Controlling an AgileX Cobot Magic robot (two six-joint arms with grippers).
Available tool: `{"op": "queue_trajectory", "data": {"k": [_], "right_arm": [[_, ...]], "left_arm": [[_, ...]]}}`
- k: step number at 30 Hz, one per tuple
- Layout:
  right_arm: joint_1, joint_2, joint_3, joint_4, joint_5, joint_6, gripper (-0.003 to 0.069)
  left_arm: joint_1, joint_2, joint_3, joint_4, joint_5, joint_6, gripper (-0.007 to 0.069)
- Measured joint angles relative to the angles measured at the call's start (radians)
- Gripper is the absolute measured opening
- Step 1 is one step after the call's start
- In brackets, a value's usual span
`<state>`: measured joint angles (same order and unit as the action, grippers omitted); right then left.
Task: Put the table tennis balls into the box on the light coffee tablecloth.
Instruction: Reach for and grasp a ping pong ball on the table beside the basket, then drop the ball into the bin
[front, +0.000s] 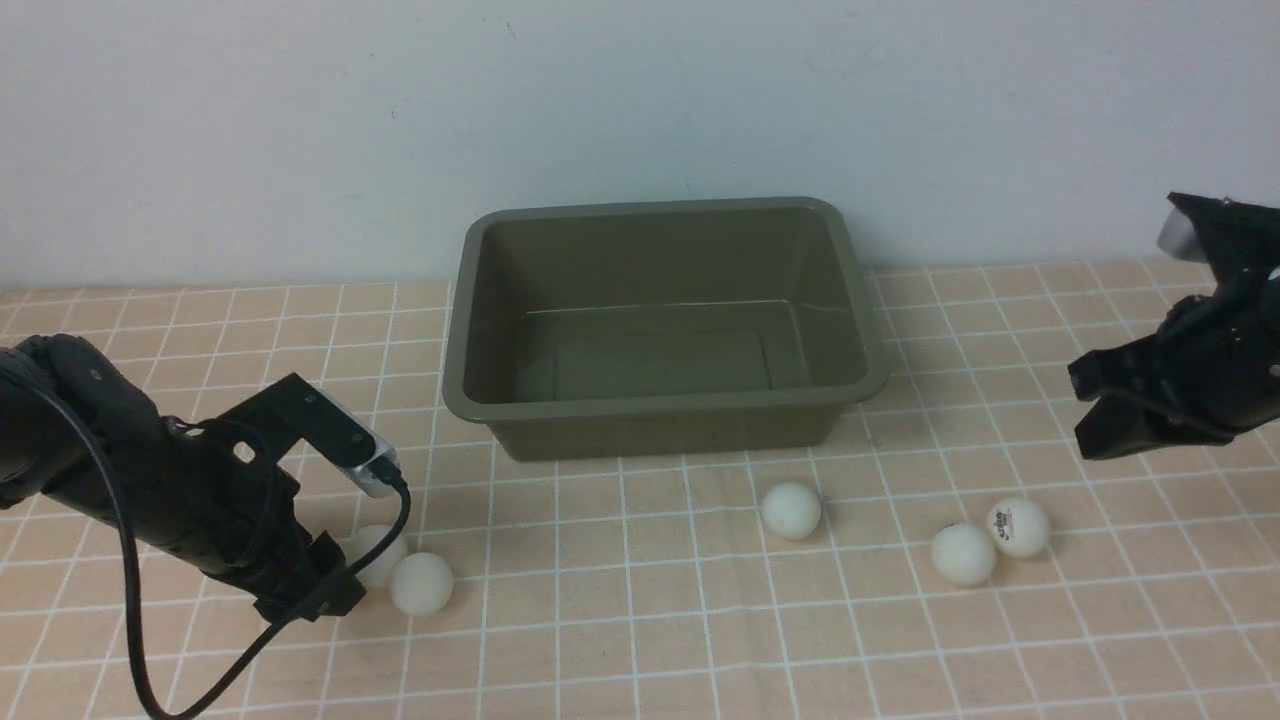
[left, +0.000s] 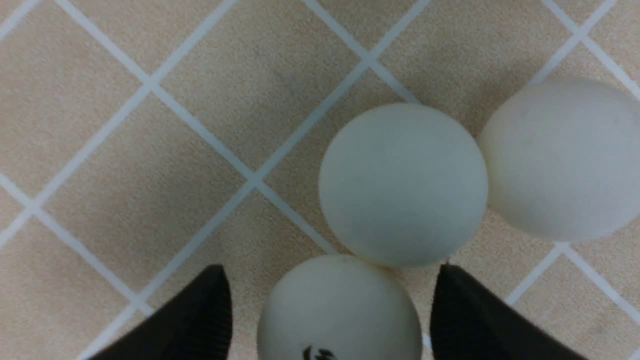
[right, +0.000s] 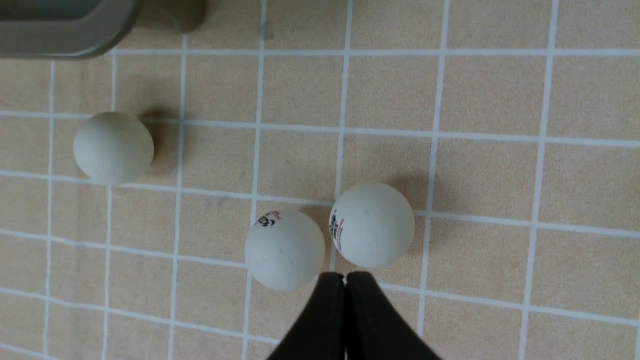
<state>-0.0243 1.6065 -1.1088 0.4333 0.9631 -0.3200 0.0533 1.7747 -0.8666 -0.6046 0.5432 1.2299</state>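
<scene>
1. Pale wall; tabletop covered by checked cloth (front: 640, 640); box (front: 660, 408) sits empty at back centre.
2. Left jaws are spread around a logo ball (left: 340, 310), nothing gripped; neighbour ball (left: 402, 185) touching it.
3. Right jaws are pressed together, empty, above two balls (front: 963, 554).
4. First pick-up judged; squeeze needed next, neighbour undisturbed.

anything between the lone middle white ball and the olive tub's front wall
Nothing: only bare light peach-tan grid tablecloth separates the small matte white ball from the olive-green plastic tub, as the front view shows.
</scene>
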Motion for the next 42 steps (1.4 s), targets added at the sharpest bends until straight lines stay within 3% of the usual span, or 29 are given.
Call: {"op": "queue_trajectory", "data": {"k": [3, 9, 13, 15, 17, 21, 25, 29, 33, 41, 42], "right_arm": [[0.0, 0.0, 0.0, 0.0, 0.0, 0.0, -0.0016], [0.0, 0.0, 0.0, 0.001, 0.001, 0.0, -0.0016], [0.0, 0.0, 0.0, 0.001, 0.002, 0.0, -0.0016], [0.0, 0.0, 0.0, 0.001, 0.001, 0.0, -0.0015], [0.0, 0.0, 0.0, 0.001, -0.005, 0.001, -0.0014], [0.0, 0.006, 0.0, 0.001, -0.029, 0.005, -0.001], [0.0, 0.026, -0.002, 0.001, -0.035, 0.008, 0.001], [0.0, 0.049, -0.002, 0.002, -0.035, 0.012, 0.0062], [0.0, 0.096, -0.003, 0.027, -0.031, 0.032, 0.0185], [0.0, 0.156, -0.004, 0.033, -0.041, 0.038, 0.044], [0.0, 0.158, -0.004, 0.033, -0.043, 0.038, 0.0446]], "left_arm": [[0.0, 0.001, -0.002, 0.0, 0.003, 0.0, 0.0314], [0.0, -0.003, -0.037, 0.046, 0.056, -0.048, 0.0319], [0.0, -0.05, -0.115, 0.194, 0.189, -0.162, 0.0319], [0.0, -0.1, -0.2, 0.332, 0.308, -0.289, 0.0319], [0.0, -0.129, -0.26, 0.37, 0.364, -0.361, 0.0319], [-0.019, -0.156, -0.417, 0.292, 0.36, -0.463, 0.0319], [-0.11, -0.119, -0.527, 0.131, 0.255, -0.446, 0.0319], [-0.217, -0.016, -0.627, 0.089, 0.195, -0.413, 0.0319], [-0.307, 0.188, -0.795, 0.119, 0.184, -0.425, 0.0319], [-0.332, 0.442, -1.09, 0.189, 0.271, -0.52, 0.0319], [-0.332, 0.446, -1.095, 0.19, 0.274, -0.522, 0.0319]]}}
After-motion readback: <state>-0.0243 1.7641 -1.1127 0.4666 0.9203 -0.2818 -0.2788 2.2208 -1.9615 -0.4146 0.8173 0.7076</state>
